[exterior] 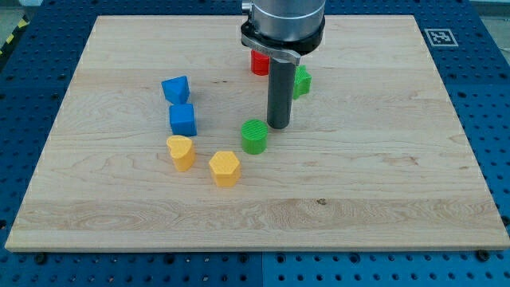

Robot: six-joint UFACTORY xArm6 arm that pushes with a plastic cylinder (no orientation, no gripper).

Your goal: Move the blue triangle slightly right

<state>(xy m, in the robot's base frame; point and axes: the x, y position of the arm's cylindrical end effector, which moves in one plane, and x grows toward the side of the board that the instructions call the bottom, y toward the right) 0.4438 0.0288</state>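
The blue triangle point(175, 88) lies at the board's upper left-centre, with a blue cube point(182, 119) just below it. My tip point(278, 126) stands well to the right of both blue blocks, just up and right of a green cylinder point(255, 136), close to it. A green block point(301, 81) sits right beside the rod on its right. A red block point(260, 62) is partly hidden behind the arm's body.
A yellow block point(181, 152) with a rounded end lies below the blue cube. A yellow hexagonal block point(225, 168) lies to its right. The wooden board point(398, 199) rests on a blue perforated table, with a marker tag point(440, 37) at its top right.
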